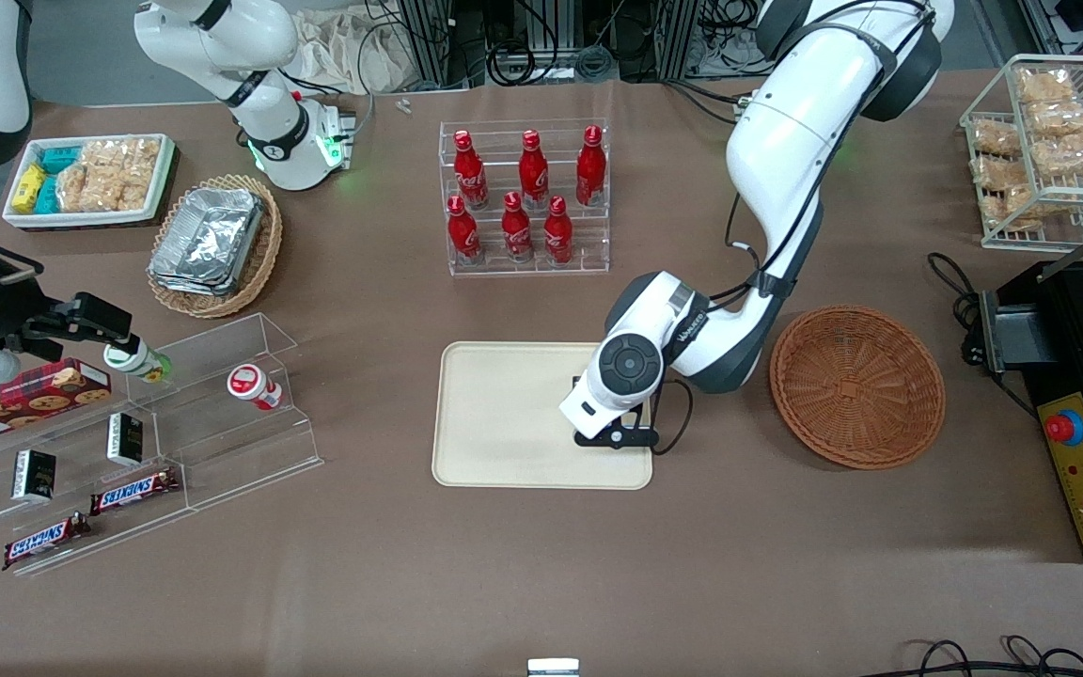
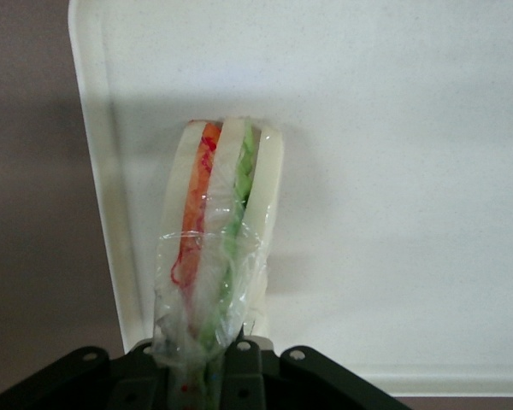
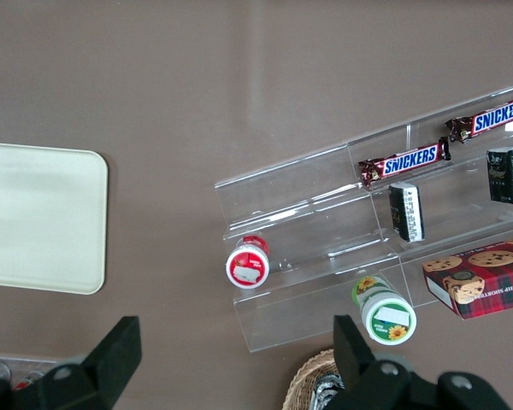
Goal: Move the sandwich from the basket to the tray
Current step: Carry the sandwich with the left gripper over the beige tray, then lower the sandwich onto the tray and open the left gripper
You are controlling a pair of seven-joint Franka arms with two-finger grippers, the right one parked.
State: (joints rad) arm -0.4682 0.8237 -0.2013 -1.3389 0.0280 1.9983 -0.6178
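Brown tabletop — gripper over the tray, clamped on the sandwich.

We read this as a robotics lab staged as a snack shop: a brown-covered desk, tiered cola bottles, acrylic candy shelves, cable bundles at upper centre, emergency-stop box.
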